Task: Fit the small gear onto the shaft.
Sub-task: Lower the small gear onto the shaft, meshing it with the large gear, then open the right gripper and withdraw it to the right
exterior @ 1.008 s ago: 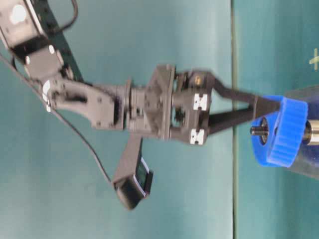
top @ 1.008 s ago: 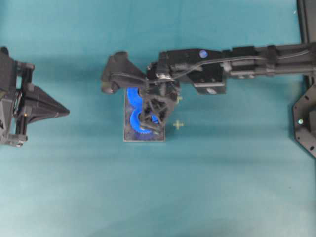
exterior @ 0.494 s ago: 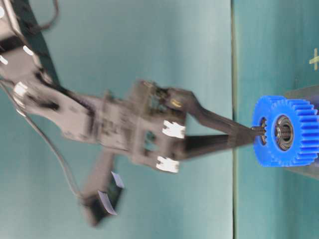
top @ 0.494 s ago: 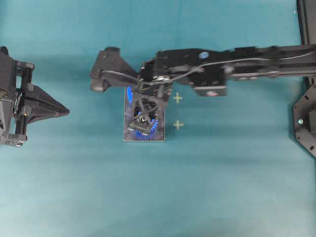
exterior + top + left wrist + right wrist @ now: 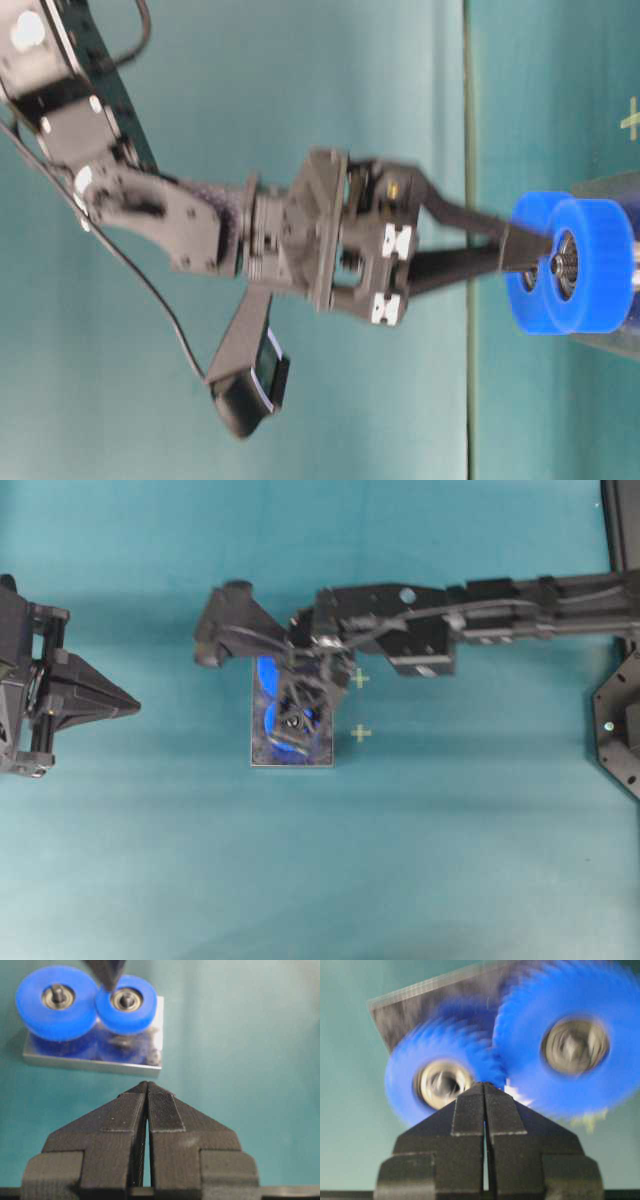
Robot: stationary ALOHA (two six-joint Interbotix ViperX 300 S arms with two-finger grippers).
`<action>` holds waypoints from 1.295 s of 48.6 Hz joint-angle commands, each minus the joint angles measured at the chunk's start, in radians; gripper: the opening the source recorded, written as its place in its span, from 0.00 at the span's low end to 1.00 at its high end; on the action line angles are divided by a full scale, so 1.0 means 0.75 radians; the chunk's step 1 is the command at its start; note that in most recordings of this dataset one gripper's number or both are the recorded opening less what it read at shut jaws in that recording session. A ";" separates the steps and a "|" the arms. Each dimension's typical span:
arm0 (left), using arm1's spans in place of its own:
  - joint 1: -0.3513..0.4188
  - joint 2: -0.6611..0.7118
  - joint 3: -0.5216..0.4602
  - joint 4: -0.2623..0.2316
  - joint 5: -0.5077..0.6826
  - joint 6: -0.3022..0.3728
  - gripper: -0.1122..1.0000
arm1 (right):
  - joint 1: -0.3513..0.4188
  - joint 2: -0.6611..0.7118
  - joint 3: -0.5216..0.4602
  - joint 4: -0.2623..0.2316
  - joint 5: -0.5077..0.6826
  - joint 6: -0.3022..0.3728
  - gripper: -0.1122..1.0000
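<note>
Leftmost, left gripper [image 5: 128, 708]: jaws pressed together, holding nothing, well apart from grey plate [image 5: 260, 758]. Centre, small gear [image 5: 126, 1003]: seated on shaft [image 5: 126, 999], meshed beside larger gear [image 5: 56, 1002]. Right gripper [image 5: 484, 1086]: jaws pressed together, tips over gears.

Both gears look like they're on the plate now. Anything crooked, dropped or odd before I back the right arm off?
Nothing stands out. The small gear sits level on the grey plate, its rim against the larger gear. The right gripper, jaws shut and empty, has its tip at the small gear's rim. Both gears look smeared in the right wrist view, so tooth mesh can't be judged.
</note>
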 commanded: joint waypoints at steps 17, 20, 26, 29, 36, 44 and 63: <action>-0.002 0.000 -0.012 0.004 -0.010 0.000 0.10 | 0.059 -0.100 -0.051 -0.035 0.006 0.063 0.09; -0.002 0.000 -0.014 0.002 -0.012 0.002 0.10 | 0.037 -0.086 -0.063 -0.055 -0.008 0.059 0.09; -0.002 0.000 -0.016 0.004 -0.010 0.002 0.10 | -0.012 -0.051 -0.076 -0.090 -0.027 0.053 0.09; -0.002 0.000 -0.018 0.004 -0.012 0.002 0.10 | -0.025 -0.035 -0.074 -0.092 -0.039 0.049 0.09; -0.004 0.000 -0.020 0.002 -0.012 0.000 0.10 | -0.022 -0.010 -0.049 -0.088 -0.022 0.039 0.09; -0.004 0.000 -0.016 0.002 -0.012 0.002 0.10 | 0.043 -0.043 0.010 -0.041 -0.020 0.049 0.09; -0.002 -0.002 -0.010 0.004 -0.012 0.002 0.10 | 0.098 -0.352 0.202 -0.070 -0.072 0.123 0.09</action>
